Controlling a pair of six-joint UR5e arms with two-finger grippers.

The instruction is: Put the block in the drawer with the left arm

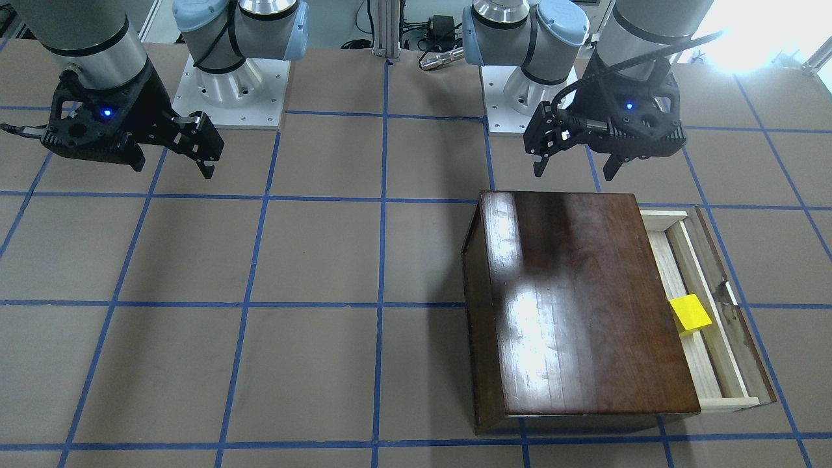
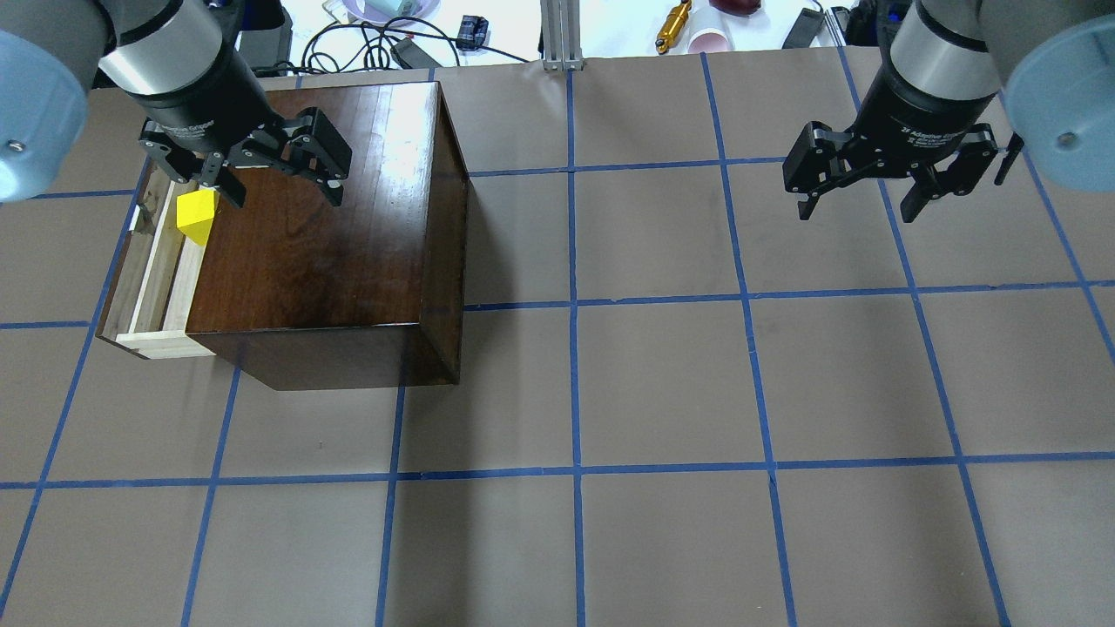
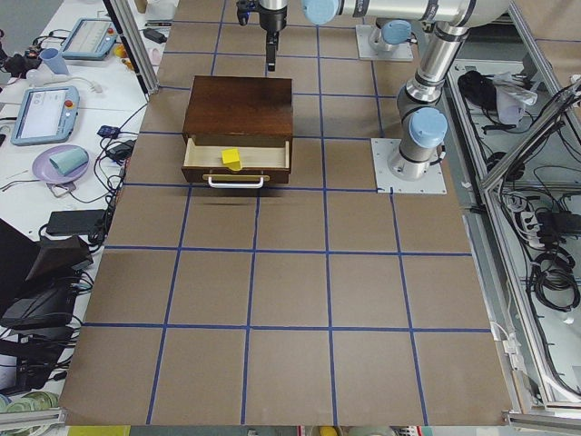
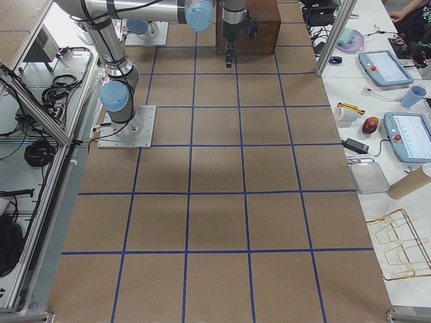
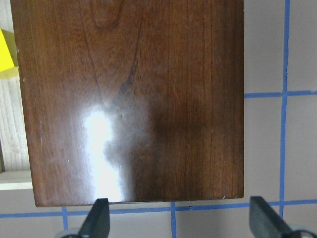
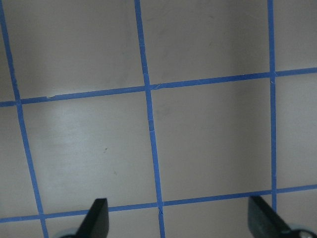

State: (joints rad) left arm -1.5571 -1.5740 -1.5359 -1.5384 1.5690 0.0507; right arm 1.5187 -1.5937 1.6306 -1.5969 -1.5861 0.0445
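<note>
The yellow block (image 1: 690, 313) lies in the open drawer (image 1: 720, 338), which is pulled out of the dark brown cabinet (image 1: 578, 299). In the overhead view the block (image 2: 196, 218) sits in the drawer (image 2: 155, 272) at the cabinet's (image 2: 331, 252) left. My left gripper (image 2: 283, 198) is open and empty, hovering above the cabinet top and apart from the block. In the front-facing view the left gripper (image 1: 575, 172) is near the cabinet's robot-side edge. The left wrist view shows the cabinet top (image 5: 133, 99) and the block's edge (image 5: 6, 54). My right gripper (image 2: 858, 213) is open and empty.
The brown table has blue tape grid lines (image 2: 571, 305). The arm bases (image 1: 231, 91) stand at the robot's edge of the table. Cables, cups and tablets (image 3: 41, 113) lie on the side bench beyond the table edge.
</note>
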